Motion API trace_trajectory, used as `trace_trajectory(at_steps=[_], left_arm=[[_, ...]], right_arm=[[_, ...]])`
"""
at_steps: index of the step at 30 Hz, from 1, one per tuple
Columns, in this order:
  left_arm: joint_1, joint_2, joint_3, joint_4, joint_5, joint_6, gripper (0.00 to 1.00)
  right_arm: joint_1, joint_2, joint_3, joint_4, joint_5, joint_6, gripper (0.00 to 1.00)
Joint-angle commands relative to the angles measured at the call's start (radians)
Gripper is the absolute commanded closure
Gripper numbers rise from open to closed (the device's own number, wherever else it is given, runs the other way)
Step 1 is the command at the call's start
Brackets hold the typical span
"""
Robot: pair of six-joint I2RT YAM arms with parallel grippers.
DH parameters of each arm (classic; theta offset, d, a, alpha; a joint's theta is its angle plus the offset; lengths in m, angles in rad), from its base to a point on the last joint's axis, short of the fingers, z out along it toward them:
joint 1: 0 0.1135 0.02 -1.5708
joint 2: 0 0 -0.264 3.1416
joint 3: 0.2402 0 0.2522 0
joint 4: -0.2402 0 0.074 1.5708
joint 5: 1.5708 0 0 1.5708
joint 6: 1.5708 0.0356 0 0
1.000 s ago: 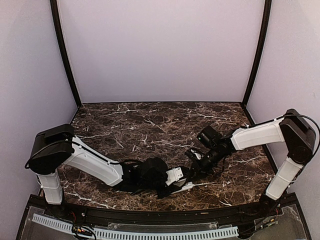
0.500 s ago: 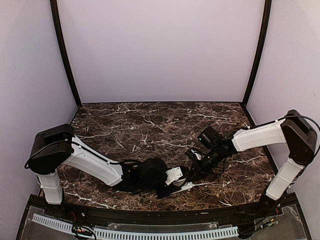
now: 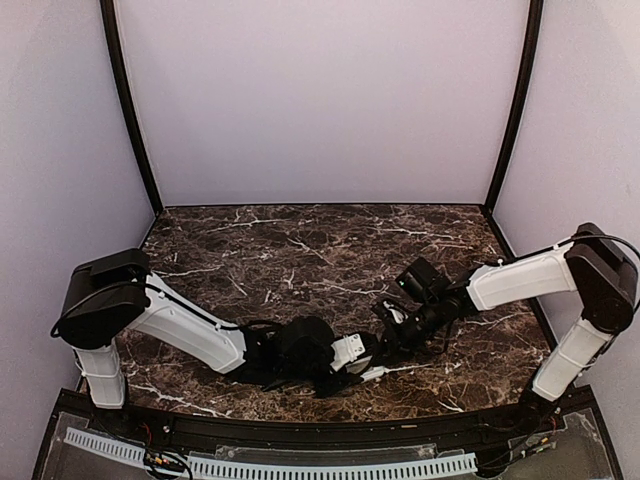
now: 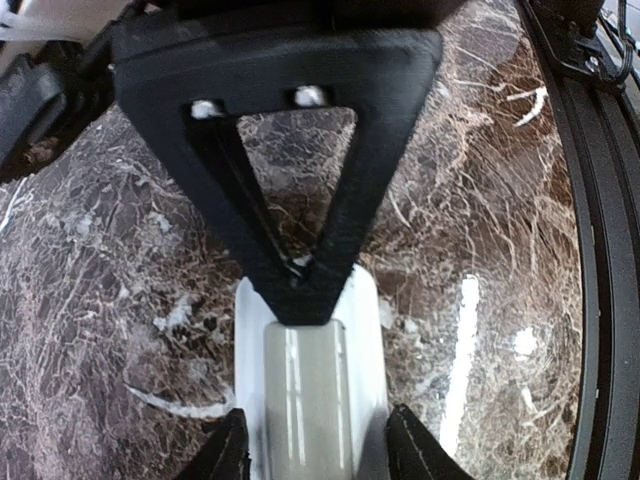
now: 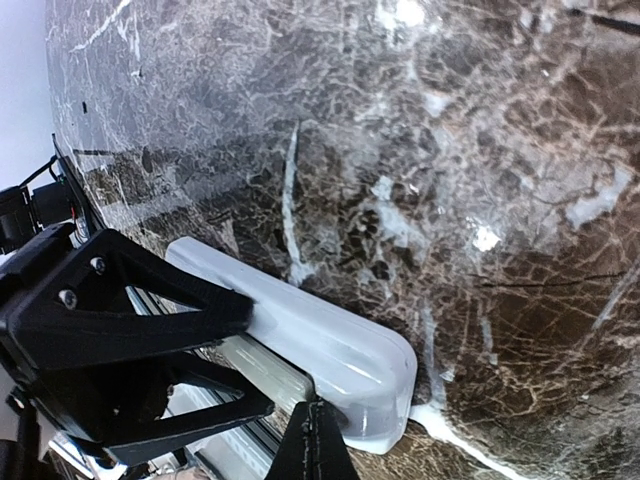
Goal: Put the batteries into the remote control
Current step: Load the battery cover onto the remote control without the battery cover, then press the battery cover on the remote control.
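Note:
The white remote control (image 4: 365,330) lies back-up on the marble near the table's front edge, a grey cover (image 4: 310,400) seated along its back. My left gripper (image 4: 315,450) is open, its fingertips (image 4: 228,452) standing close at the remote's two long sides. My right gripper (image 5: 315,425) is shut, its joined tips resting at the cover's (image 5: 260,365) end where it meets the remote's (image 5: 340,350) white body. Seen from above, the remote (image 3: 371,376) sits between the left gripper (image 3: 358,366) and the right gripper (image 3: 380,345). The batteries are out of view.
The table's black front rim (image 4: 600,250) runs close beside the remote. Both arms meet low over the front middle of the dark marble table (image 3: 300,250). Pale walls and black posts (image 3: 130,110) enclose the back and sides.
The right arm's wrist has shifted slightly. The left gripper and the remote stay in place.

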Motion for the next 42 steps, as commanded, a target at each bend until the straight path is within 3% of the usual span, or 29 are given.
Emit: trace_trajectory(at_steps=[1, 12, 25, 32, 42], left_arm=[[0.006, 0.071, -0.054, -0.151, -0.020, -0.007, 0.56], [0.006, -0.010, -0.050, -0.172, 0.004, 0.004, 0.56], [0.006, -0.037, -0.062, -0.175, 0.003, 0.023, 0.56], [0.006, -0.164, -0.058, -0.185, 0.005, 0.040, 0.50], [0.019, -0.327, -0.148, -0.190, -0.047, 0.007, 0.46]], right_arm=[[0.080, 0.030, -0.033, 0.070, 0.003, 0.011, 1.00], [0.082, -0.025, 0.040, -0.113, 0.164, -0.050, 0.92], [0.082, -0.087, 0.179, -0.301, 0.240, -0.110, 0.82], [0.082, -0.088, 0.181, -0.232, 0.151, -0.109, 1.00], [0.094, -0.018, 0.122, -0.110, 0.094, -0.074, 1.00]])
